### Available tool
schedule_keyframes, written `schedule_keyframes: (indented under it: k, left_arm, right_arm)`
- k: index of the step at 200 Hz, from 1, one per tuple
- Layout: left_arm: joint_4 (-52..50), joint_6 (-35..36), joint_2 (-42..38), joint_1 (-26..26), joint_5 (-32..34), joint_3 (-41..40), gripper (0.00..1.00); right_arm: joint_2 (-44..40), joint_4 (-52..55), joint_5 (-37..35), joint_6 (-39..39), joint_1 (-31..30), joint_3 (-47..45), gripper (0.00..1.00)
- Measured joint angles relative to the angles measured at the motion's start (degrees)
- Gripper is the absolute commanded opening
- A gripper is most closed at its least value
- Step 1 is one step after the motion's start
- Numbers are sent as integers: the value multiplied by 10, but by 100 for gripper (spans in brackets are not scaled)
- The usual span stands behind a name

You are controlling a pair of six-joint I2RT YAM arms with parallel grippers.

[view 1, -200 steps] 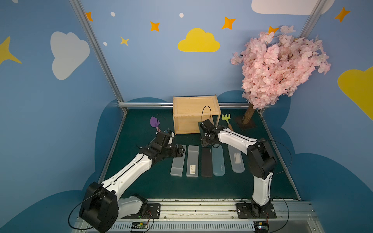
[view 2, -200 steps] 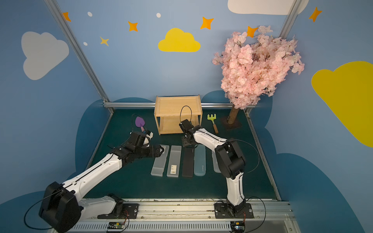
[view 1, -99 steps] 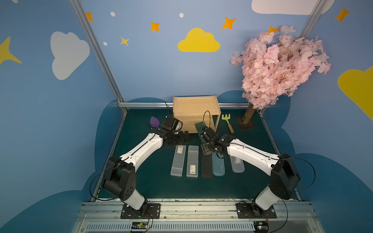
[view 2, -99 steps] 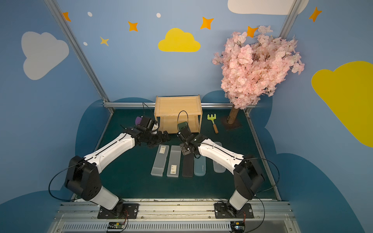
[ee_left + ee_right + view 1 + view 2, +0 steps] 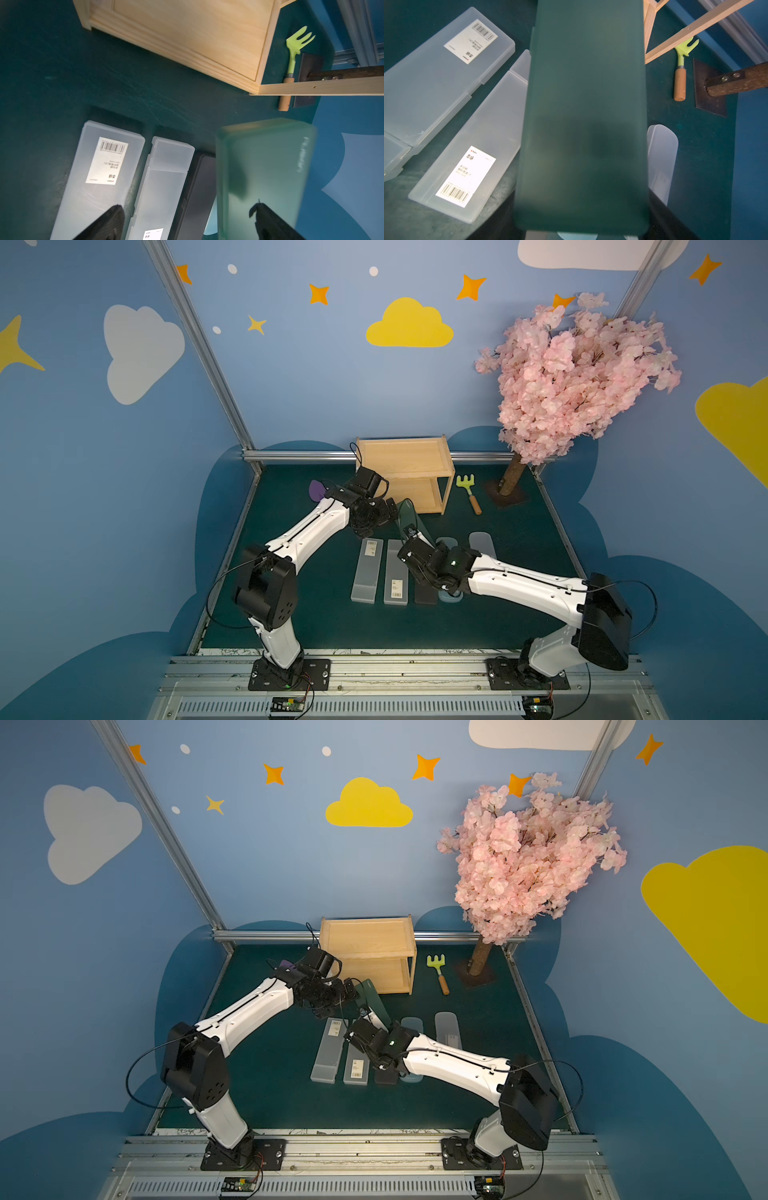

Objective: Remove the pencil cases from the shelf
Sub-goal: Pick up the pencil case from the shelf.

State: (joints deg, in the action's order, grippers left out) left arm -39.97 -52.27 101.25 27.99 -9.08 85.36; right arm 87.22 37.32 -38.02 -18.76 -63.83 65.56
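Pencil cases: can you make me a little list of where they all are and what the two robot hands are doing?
shelf: no case shows on it
lying in a row on the mat: two frosted grey cases, black case, teal case, clear case
dark green case: held tilted above the row
right gripper: shut on the dark green case
left gripper: open, holding nothing, in front of the shelf
other toys: green rake, purple trowel

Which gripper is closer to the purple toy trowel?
Left. The left gripper hangs open by the shelf's front corner, its wrist beside the purple trowel; the right gripper, holding the dark green case, is farther, above the row of cases.
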Motion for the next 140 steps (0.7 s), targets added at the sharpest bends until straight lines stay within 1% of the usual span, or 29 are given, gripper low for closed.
schedule_keyframes:
  k: [18,61,140]
  left_arm:
    - [-7,-21,12,12,1,11,100]
    - [-16,-42,24,31,16,83,100]
    - [-16,-63,37,43,18,78,100]
  right_arm:
    - [3,0,-20,-6,-17,0,60]
    - [11,0,-43,-19,-37,0,60]
    - [22,0,-56,-21,-44,10,61]
